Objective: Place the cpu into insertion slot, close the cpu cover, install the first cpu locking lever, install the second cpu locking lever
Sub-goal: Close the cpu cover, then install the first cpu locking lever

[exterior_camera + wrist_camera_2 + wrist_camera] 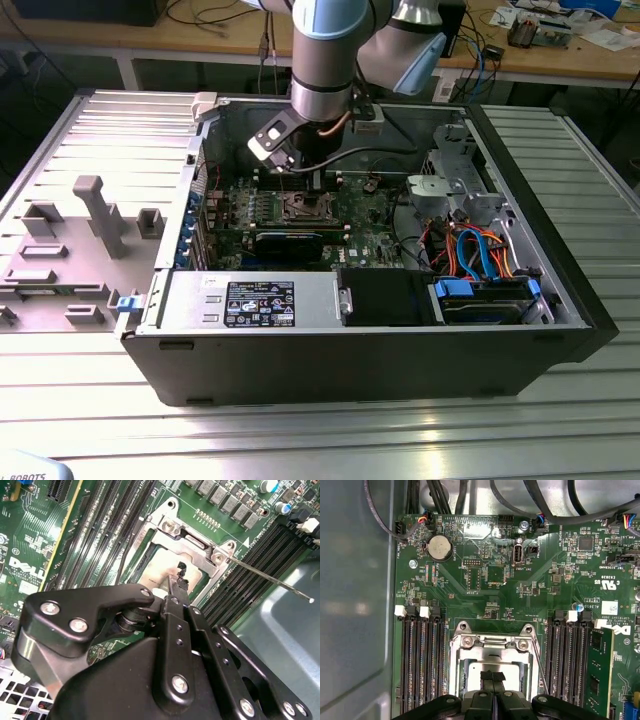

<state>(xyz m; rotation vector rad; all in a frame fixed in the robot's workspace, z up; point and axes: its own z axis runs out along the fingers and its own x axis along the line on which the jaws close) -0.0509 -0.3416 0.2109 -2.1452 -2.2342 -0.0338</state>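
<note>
Table: ribbed grey metal table [300, 420] nearest us, with the open black computer case [400, 350] lying on it.
Fixture: a grey moulded fixture [100, 215] sits on the table at the exterior view's left, beside the case.
Label: a black label [258, 303] with white print is on the silver power supply [190, 300] along the near wall; the print is too small to make out.
Cables: blue and orange cables [480, 250] are bunched at the exterior view's right.
Board: green motherboard [485, 580] with white lettering, a round coin cell [440, 547] and rows of black memory slots [420, 660].
Slot: the insertion slot [300, 208] sits mid-board, just under the arm.
Cpu: the cpu [472, 667] is in the slot, its dull silver top showing through the cutout.
Cover: the cpu cover [492, 652], a silvery frame, lies down over the chip.
Lever: a thin wire lever [270, 580] juts out from the socket corner over the memory slots, its tip free.
Pincer: the gripper [493, 674] has its black fingers pressed together with nothing between them, tips right over the cpu's top.
Room: a wooden workbench [560, 55] strewn with cables runs along the far side.
</note>
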